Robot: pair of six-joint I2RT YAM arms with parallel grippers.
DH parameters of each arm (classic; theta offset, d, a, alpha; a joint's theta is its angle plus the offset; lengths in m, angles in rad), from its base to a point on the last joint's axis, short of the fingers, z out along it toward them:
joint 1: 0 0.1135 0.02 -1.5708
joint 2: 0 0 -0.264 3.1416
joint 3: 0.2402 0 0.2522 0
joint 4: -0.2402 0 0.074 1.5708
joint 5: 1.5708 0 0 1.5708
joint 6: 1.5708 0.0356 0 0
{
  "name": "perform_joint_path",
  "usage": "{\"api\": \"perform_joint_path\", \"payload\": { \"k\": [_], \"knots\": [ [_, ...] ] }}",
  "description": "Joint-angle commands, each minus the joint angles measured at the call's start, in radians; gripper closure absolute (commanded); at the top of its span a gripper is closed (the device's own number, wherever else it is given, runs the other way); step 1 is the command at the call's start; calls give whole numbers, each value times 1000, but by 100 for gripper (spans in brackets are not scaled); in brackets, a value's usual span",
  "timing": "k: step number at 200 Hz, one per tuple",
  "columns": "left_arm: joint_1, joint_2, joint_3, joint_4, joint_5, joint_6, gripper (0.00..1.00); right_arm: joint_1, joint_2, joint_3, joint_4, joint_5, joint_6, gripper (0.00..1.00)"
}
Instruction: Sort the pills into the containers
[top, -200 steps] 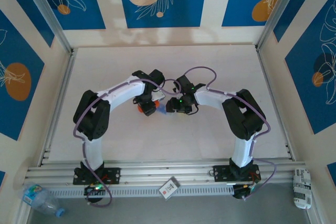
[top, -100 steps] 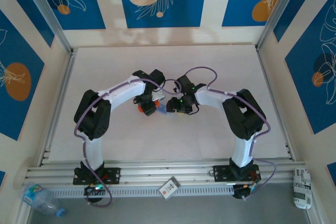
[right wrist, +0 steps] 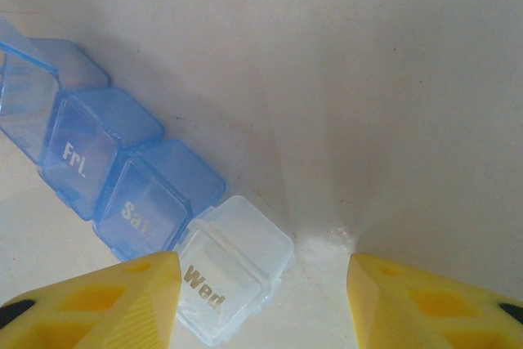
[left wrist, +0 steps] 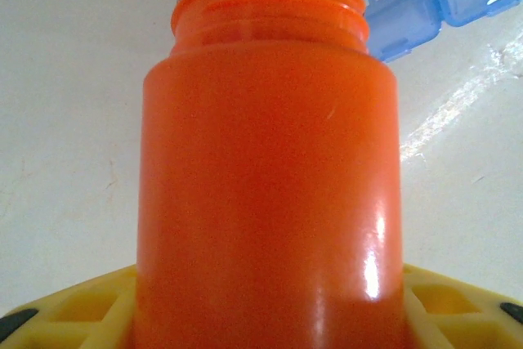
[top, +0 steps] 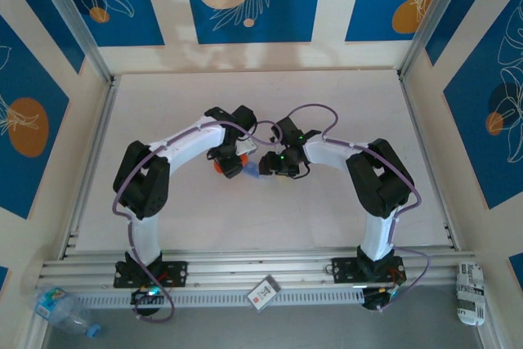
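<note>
Box [right wrist: 122, 177] sits mid-tabletop [right wrist: 392, 79]. Looks light, slick, thin plastic with flimsy lids, so I'd pinch it across the long sides. Left gripper [left wrist: 270, 316] is clamped on the bottle [left wrist: 270, 161]; right gripper [right wrist: 261, 284] hangs open at the box's clear end.

Base of the orange bottle [left wrist: 270, 185] cut off at the bottom edge, bottle hiding most of the blue pill box [left wrist: 409, 6], box's far end cropped in right wrist view.

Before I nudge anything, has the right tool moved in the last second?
No. In the top view the right tool stays where it was at mid-tabletop, by the end of the blue pill box.
</note>
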Motion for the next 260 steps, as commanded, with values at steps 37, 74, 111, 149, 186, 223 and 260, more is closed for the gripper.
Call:
{"api": "perform_joint_path", "payload": {
  "k": [37,74,111,149,186,223,260],
  "knots": [
    [-5,33,41,-31,-36,29,100,-4,-5,-9,-17,-11,9,43],
    [-11,63,39,-30,-51,36,100,-4,-5,-7,-21,-12,8,43],
    [-12,57,48,-30,-48,34,100,-4,-4,-7,-22,-12,8,43],
    [-11,37,83,-52,-32,29,100,-3,-4,-6,-22,-12,9,43],
    [-11,34,73,-52,-22,31,100,-4,-3,-7,-21,-12,11,44],
    [-11,34,30,-17,3,25,100,-5,-3,-8,-21,-12,11,44],
    [-5,26,-14,22,24,14,100,-5,-2,-8,-22,-10,12,44]
  ]
}}
